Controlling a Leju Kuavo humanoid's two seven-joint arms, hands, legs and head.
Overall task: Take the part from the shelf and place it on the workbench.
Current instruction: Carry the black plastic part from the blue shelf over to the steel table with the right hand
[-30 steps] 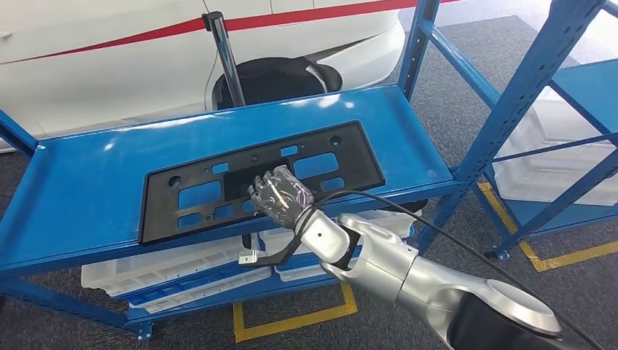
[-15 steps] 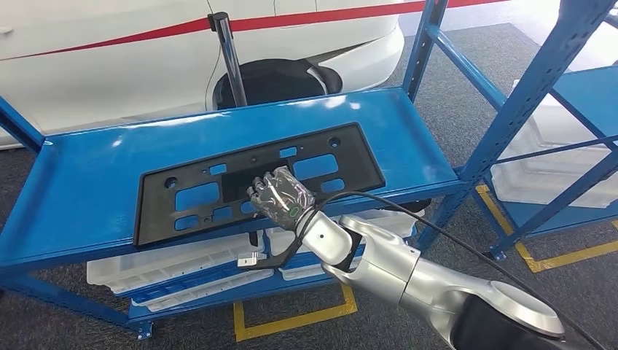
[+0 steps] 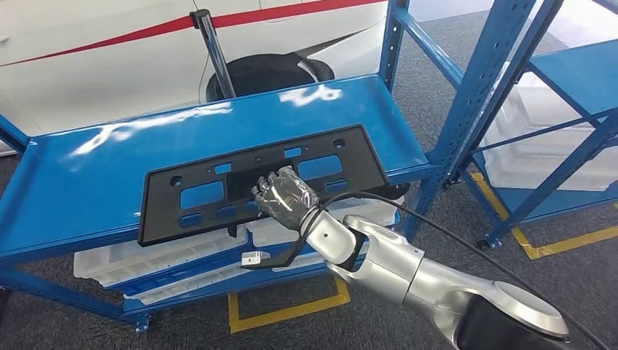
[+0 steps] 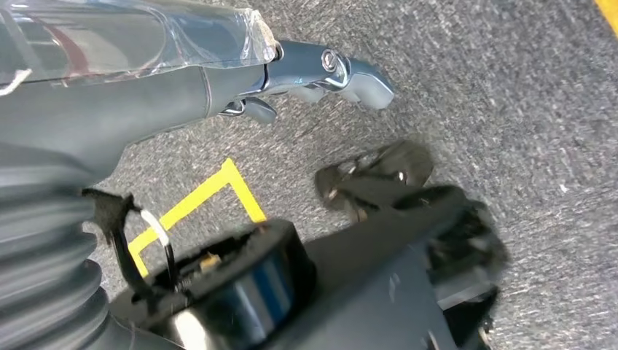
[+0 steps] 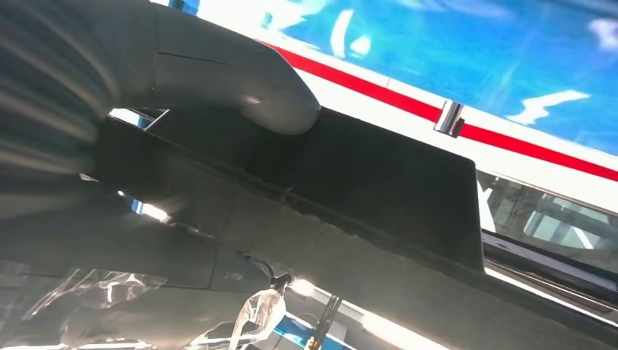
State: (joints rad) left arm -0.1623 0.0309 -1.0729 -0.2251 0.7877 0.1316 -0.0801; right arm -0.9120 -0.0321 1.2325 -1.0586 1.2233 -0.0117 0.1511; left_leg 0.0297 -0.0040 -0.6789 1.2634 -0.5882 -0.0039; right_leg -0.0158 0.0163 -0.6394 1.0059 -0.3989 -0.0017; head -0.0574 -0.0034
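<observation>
While clamped on the near long edge of the black part (image 3: 259,181), right hand (image 3: 286,197) seemingly thumb-under; long axis across the shelf (image 3: 80,186), left hand (image 4: 321,73) hanging, fingers indistinct.

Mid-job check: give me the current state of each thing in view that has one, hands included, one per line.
black part: held just above the shelf's top level, near edge gripped, overhanging the shelf front.
right hand: gripping the part's near edge, thumb pressed on its underside.
left hand: hanging over the carpet, holding nothing; fingers too hidden to judge.
blue shelf: standing, top level empty.
white trays: stacked on the lower level.
</observation>
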